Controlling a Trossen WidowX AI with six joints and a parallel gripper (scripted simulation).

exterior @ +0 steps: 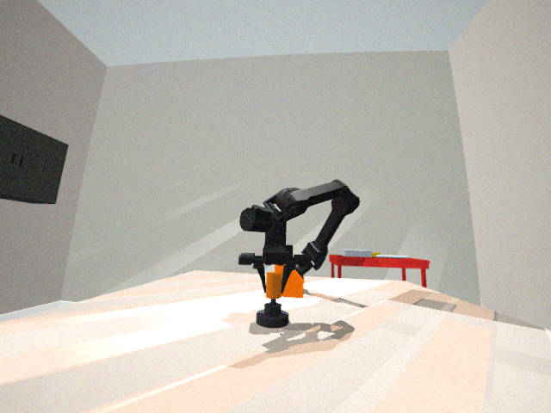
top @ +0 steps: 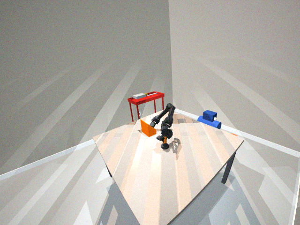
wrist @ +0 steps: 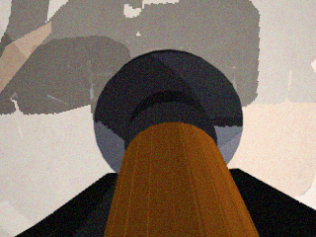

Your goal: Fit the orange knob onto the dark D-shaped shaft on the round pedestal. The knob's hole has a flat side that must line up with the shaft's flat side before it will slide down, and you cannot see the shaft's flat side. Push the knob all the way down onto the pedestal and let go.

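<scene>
The orange knob [top: 165,139] [exterior: 273,285] [wrist: 175,183] is upright between the fingers of my gripper [exterior: 274,288], which is shut on it. The dark round pedestal [top: 165,146] [exterior: 272,318] [wrist: 168,64] stands on the table below it. In the exterior view a short length of dark shaft [exterior: 273,301] shows between the knob's lower end and the pedestal's raised middle, so the knob is above the pedestal and not down on it. In the wrist view the knob's lower end covers the shaft. The flat sides of the hole and shaft are hidden.
An orange angular block [top: 148,129] [exterior: 294,284] stands on the wooden table [top: 193,154] [exterior: 177,347] near the arm's base. Behind the table is a red stand [top: 147,98] [exterior: 378,261] with small items. A blue object [top: 209,118] lies beyond the table's edge.
</scene>
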